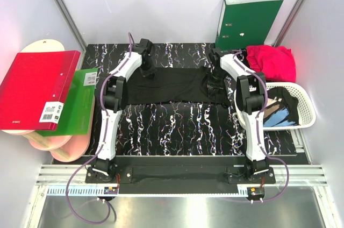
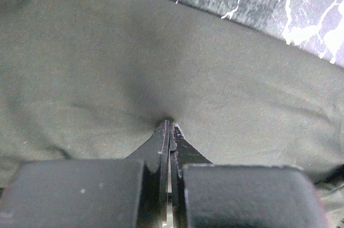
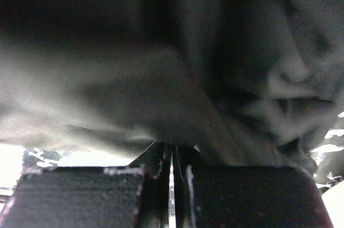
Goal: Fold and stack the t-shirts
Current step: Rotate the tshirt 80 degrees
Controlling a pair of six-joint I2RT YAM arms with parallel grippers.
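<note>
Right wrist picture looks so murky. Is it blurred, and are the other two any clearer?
Right wrist view: dim and soft, with the black t-shirt too near the lens and washed-out bright patches in the lower corners. Left wrist view: evenly lit, slightly grainy. Top view: sharp and bright.

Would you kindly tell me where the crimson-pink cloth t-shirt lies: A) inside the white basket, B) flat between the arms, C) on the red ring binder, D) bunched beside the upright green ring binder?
D: the crimson-pink cloth t-shirt sits crumpled just right of the upright green ring binder, behind the white plastic lattice basket.
</note>
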